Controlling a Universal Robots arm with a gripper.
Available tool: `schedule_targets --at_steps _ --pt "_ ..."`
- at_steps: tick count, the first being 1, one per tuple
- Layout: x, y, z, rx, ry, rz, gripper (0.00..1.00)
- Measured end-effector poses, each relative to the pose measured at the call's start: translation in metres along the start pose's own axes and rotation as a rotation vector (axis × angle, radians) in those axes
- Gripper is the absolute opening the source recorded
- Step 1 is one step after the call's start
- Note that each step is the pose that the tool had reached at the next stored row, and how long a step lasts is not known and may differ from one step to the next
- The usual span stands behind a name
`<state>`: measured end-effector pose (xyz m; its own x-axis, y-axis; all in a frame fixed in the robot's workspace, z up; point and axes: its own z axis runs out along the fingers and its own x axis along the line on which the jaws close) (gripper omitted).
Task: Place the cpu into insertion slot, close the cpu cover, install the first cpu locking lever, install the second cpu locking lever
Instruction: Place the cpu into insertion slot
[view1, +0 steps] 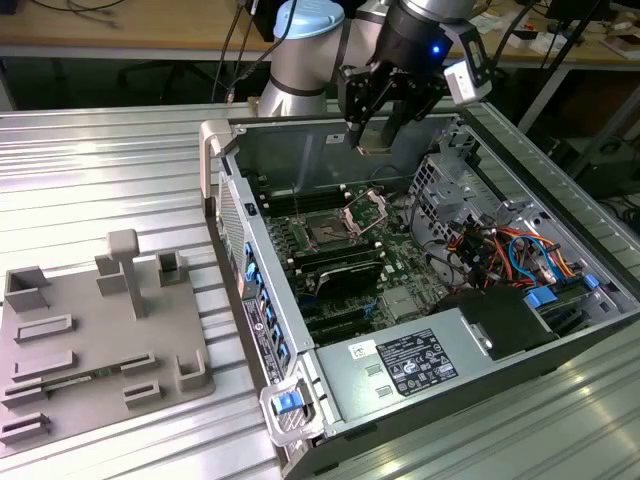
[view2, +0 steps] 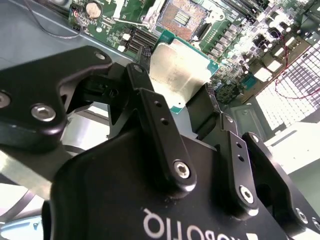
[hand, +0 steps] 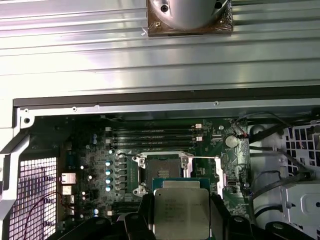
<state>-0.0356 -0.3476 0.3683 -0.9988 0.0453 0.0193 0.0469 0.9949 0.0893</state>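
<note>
My gripper (view1: 373, 140) hangs over the far side of the open computer case, shut on the cpu (view1: 372, 150). In both wrist views the cpu (view2: 180, 70) (hand: 181, 214) is a flat silver square with a green rim, pinched at two opposite edges by the black fingers (hand: 145, 217). It is held in the air, apart from the board. The insertion slot (view1: 325, 232) (hand: 162, 167) (view2: 182, 19) lies bare on the motherboard below and a little ahead of the chip. Beside the slot, the cpu cover (view1: 350, 213) stands swung up on its hinge.
A grey power supply box (view1: 415, 362) with a label fills the near end of the case. Coloured cables (view1: 510, 250) and a drive cage (view1: 450, 180) crowd the exterior view's right. Long black memory slots (view1: 335, 262) flank the socket. A grey fixture plate (view1: 95, 340) lies outside the case.
</note>
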Motion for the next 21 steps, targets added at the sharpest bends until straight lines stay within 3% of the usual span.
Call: schedule_targets --at_steps 21 --pt "0.0019 -0.0003 0.0021 -0.0028 -0.0131 0.147 0.55"
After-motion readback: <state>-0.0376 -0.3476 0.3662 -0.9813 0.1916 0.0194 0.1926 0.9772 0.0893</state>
